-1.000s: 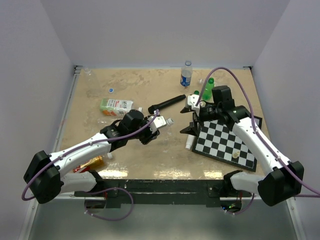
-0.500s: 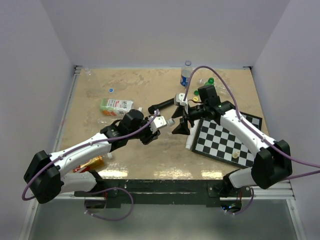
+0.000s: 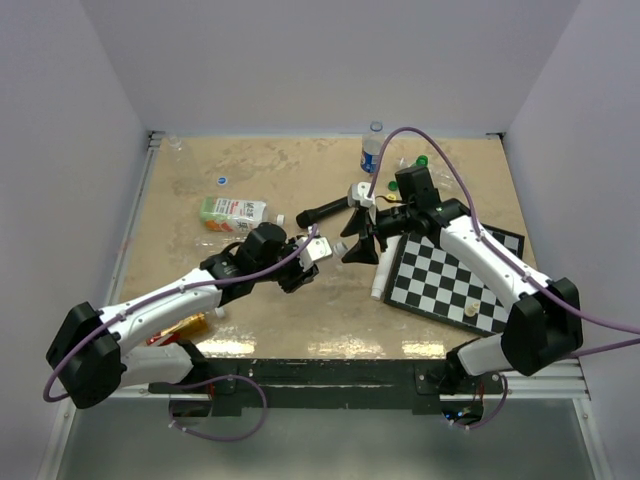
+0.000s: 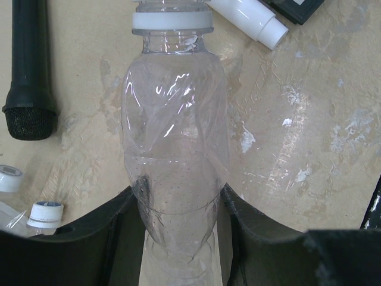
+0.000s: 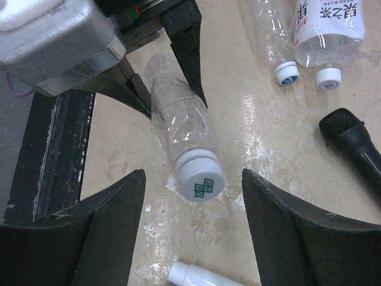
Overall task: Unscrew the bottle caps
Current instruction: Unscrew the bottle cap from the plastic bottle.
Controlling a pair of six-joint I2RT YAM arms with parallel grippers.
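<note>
Mid-task, at the grasp on a cap. Clamped by the left gripper (image 4: 178,205) around its lower body: a clear bottle (image 4: 175,131), held at a tilt over the middle of the tabletop (image 3: 250,180), just left of the chessboard (image 3: 450,280), neck pointed up and to the right. Still screwed onto that neck: a white cap (image 5: 202,179) (green mark on its top). Straddling the cap with jaws spread, one to each side and clear of it on both: the right gripper (image 5: 191,179). Not yet gripped, then, and not yet turned.

Next, by the look of it: close squarely on the cap's rim, not on the neck ring behind it. Then twist about the bottle's long axis, keeping the left grip firm enough to stop the thin wall from spinning, yet not so hard as to crumple it. Probably several rounds of turn, release and regrip.

Worth minding while turning: the microphone (image 5: 357,149) just far of the bottle and the white tube (image 5: 196,275) just right of the cap, both close enough to be nudged. More capped bottles (image 5: 327,24) waiting further left.
</note>
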